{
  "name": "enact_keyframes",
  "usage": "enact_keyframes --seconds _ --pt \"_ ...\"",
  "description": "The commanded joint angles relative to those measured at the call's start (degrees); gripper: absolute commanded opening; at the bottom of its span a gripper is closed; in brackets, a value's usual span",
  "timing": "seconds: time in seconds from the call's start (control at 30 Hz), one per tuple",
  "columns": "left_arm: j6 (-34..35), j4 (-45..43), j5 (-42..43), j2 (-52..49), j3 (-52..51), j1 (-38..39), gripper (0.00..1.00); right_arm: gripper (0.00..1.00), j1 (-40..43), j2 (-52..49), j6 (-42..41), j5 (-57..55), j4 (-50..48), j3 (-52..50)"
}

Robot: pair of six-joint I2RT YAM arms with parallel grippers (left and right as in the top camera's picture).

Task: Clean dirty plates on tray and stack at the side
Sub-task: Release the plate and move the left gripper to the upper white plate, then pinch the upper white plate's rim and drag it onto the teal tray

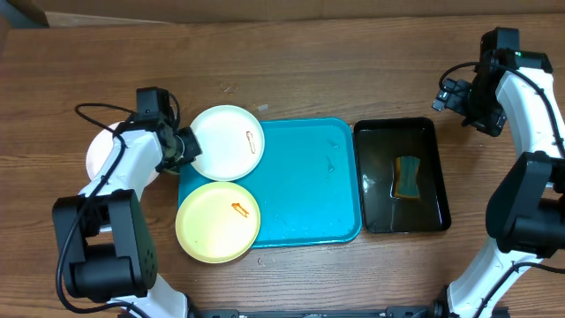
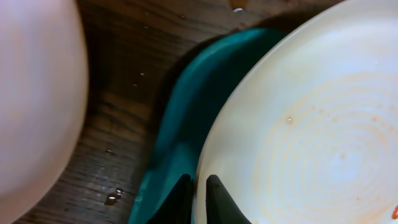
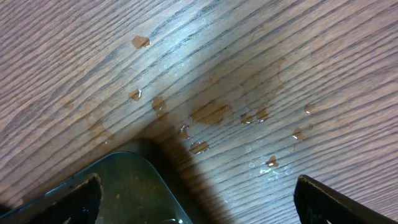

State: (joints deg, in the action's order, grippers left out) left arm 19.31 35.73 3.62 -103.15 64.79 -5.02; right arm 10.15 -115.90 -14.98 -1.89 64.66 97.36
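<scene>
Item: my left claw (image 2: 199,190), clenched on the near rim of the white plate (image 2: 311,124). The plate spreads ahead of it, overlapping a corner of the blue tray (image 2: 186,118).
Handling: lift level, hold firmly; the rim is possibly wet.
Right claw (image 3: 199,196): spread, idle.

Left claw (image 2: 199,194) tight, right claw (image 3: 196,186) agape.
</scene>
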Motion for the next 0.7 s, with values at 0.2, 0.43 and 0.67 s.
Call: enact_keyframes --seconds 0.2,0.43,0.67 --pt "0.0 0.3 0.9 -0.6 -1.1 5.8 0.11 1.0 0.2 1.3 -0.1 -0.2 -0.2 1.0" --pt "0.0 0.5 0.9 -0.6 -1.1 11.4 0.12 1.0 0.2 1.3 -0.1 -0.2 -0.2 1.0" --pt "0.5 1.3 0.9 -0.6 -1.1 18.4 0.11 1.0 0.2 1.3 -0.1 -0.2 -0.2 1.0"
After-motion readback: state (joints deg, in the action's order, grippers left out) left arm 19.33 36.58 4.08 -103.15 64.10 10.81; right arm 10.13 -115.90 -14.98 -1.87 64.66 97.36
